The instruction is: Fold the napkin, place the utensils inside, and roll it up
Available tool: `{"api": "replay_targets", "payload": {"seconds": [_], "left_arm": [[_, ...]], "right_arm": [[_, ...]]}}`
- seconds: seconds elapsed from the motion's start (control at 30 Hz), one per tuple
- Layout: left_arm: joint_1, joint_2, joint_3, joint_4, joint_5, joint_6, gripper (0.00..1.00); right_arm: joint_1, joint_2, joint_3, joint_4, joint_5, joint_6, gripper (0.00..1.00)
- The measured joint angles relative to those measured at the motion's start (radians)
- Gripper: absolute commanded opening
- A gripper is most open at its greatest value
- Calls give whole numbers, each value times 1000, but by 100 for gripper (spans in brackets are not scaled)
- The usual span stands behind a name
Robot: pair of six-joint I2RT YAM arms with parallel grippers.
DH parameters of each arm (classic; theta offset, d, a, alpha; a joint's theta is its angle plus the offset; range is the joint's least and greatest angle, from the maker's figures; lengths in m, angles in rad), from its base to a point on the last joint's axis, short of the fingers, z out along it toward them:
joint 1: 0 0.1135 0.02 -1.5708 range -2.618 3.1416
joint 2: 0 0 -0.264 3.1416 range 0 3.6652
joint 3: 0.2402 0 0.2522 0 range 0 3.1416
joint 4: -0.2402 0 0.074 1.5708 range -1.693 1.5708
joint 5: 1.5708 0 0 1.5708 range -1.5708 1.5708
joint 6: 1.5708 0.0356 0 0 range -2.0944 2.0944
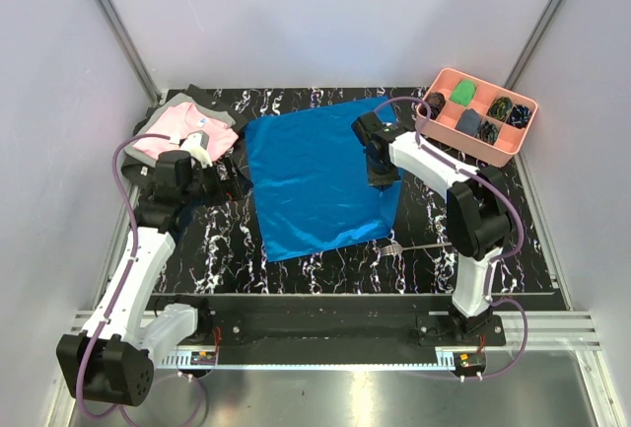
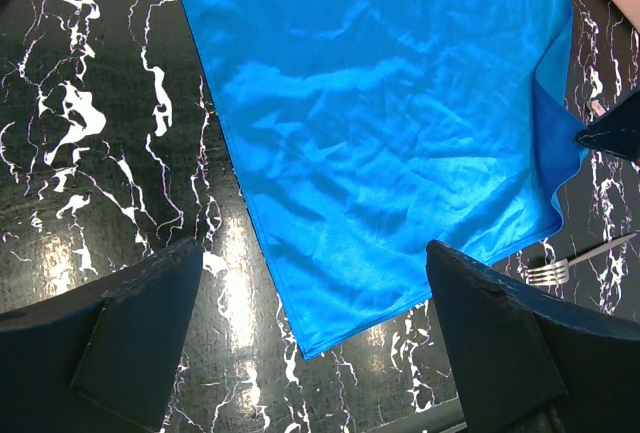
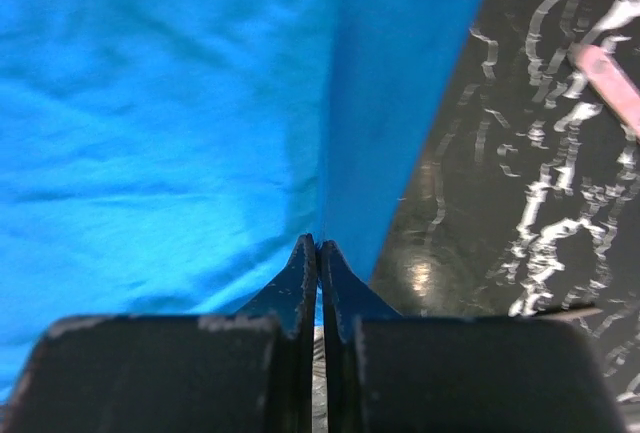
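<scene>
No legible text, labels, brand marks, numbers or signs observed on any surface in any view.

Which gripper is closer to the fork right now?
Right. The right gripper, shut on the napkin at its right edge, sits just beyond the fork. The left gripper is open at the opposite, left edge, the whole napkin between it and the fork.

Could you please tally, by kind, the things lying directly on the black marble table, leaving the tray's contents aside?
shiny royal-blue satin napkin: 1
pile of folded clothes with a pink shirt on top: 1
thin silver metal fork: 1
pink compartment tray: 1
small pink stick-like item: 1
Total: 5
</scene>
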Motion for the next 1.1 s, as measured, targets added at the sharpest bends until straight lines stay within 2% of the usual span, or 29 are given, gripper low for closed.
{"api": "replay_targets", "payload": {"seconds": [0.13,0.4,0.53,0.7,0.83,0.93,1.1], "left_arm": [[1,-1,0,0,0,0,96],[18,-9,-3,0,-2,3,96],[39,-9,-3,0,-3,4,96],[76,-8,-6,0,-3,3,96],[97,-6,-8,0,-3,3,96],[103,-6,-8,0,-3,3,96],[117,-3,-8,0,0,3,96]], "right_arm": [[1,8,61,1,-78,2,0],[13,156,338,123,-285,55,0],[29,282,503,177,-368,94,0],[60,520,844,222,-445,158,0],[80,679,1049,271,-488,214,0],[86,748,1094,340,-512,262,0],[87,771,1013,534,-556,362,0]]}}
